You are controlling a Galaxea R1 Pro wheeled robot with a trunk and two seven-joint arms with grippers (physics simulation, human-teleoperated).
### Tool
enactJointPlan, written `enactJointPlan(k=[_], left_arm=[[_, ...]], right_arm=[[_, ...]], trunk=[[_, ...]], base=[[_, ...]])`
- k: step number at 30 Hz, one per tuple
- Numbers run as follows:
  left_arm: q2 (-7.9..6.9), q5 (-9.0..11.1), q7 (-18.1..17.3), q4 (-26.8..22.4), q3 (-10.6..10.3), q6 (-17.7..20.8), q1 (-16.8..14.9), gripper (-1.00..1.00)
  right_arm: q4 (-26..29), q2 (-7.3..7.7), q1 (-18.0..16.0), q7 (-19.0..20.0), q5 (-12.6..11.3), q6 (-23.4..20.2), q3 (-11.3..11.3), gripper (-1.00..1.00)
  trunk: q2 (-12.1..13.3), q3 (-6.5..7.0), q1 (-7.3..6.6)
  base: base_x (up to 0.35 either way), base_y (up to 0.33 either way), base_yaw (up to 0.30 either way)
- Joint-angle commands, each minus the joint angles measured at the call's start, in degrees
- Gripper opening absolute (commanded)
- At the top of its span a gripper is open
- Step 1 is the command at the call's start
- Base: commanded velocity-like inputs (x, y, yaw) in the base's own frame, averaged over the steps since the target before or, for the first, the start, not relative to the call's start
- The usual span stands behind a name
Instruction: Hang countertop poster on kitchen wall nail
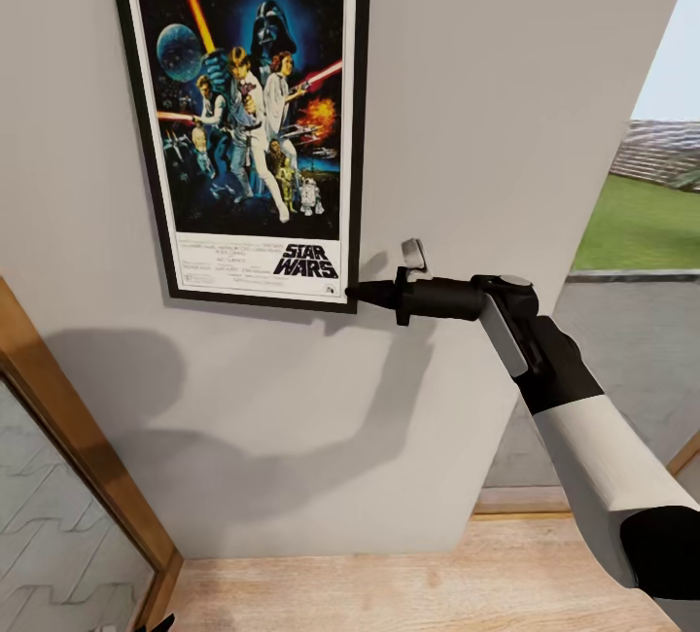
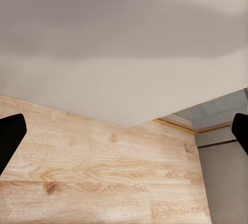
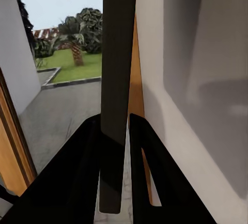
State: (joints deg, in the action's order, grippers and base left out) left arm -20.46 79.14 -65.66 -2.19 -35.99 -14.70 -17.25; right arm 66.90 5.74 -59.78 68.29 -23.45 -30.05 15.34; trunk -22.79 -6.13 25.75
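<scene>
The black-framed Star Wars poster [image 1: 243,117] hangs flat against the grey wall [image 1: 486,78], slightly tilted. My right gripper [image 1: 355,292] is at its lower right corner, shut on the frame. In the right wrist view the frame's dark edge [image 3: 118,79] runs between the two black fingers [image 3: 85,151] of that gripper [image 3: 113,123]. My left gripper [image 2: 124,136] is open and hangs low, pointing at the wooden floor and the foot of the wall, with nothing between its fingers [image 2: 10,136]. Any nail is hidden behind the poster. The kitchen countertop is out of view.
A wooden door frame [image 1: 68,418] with glass runs down the left side. Light wooden floor [image 1: 389,583] lies below the wall. To the right, an opening looks out on grey paving and a lawn [image 1: 642,214].
</scene>
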Motion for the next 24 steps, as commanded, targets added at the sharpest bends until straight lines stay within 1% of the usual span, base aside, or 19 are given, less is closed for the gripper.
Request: enactJointPlan(k=[1,24], left_arm=[[-0.02,0.4,-0.08,-0.01,-0.49,-0.33,-0.03,1.0],[0.11,0.4,-0.06,-0.01,-0.52,-0.32,0.0,1.0]], right_arm=[[-0.01,0.06,-0.07,-0.09,-0.54,-0.56,0.13,-1.0],[0.42,0.06,-0.01,-0.07,-0.72,-0.61,0.13,-1.0]], trunk=[[-0.13,-0.13,0.04],[-0.13,-0.13,0.04]], base=[[0.0,0.0,0.0],[0.002,0.0,0.0]])
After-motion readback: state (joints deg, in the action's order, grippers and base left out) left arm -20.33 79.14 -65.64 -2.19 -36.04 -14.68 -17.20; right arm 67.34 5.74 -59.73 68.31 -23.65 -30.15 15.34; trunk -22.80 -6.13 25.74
